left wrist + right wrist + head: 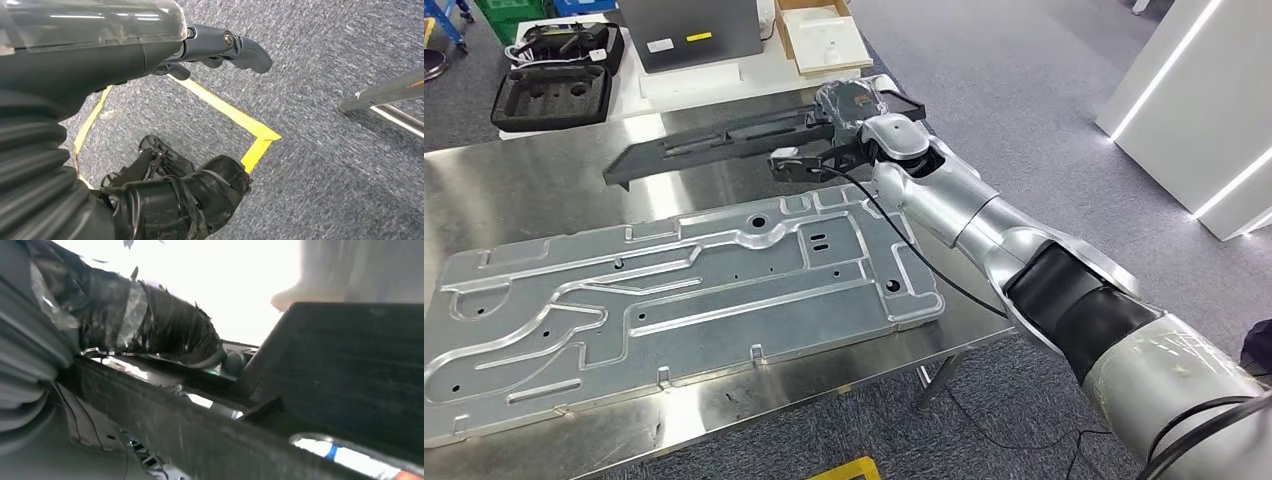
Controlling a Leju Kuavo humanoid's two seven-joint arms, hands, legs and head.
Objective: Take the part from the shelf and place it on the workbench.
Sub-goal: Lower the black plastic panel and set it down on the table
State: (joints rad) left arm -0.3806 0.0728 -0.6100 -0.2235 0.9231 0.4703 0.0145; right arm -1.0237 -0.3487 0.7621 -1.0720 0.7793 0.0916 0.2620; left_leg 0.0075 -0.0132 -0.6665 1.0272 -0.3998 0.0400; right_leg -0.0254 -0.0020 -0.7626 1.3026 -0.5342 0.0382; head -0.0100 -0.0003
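Head view: above a steel tabletop [544, 180] on grey carpet hangs the long black part [714, 140], its axis running lower-left to upper-right, right hand [864, 125] clamped on its right end.

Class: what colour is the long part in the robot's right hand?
Dark grey to black long part, clearest in the head view.

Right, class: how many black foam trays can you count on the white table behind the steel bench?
2. One black foam tray lies at the white table's front left corner, and a second sits just behind it. More could lie beyond the picture's edge.
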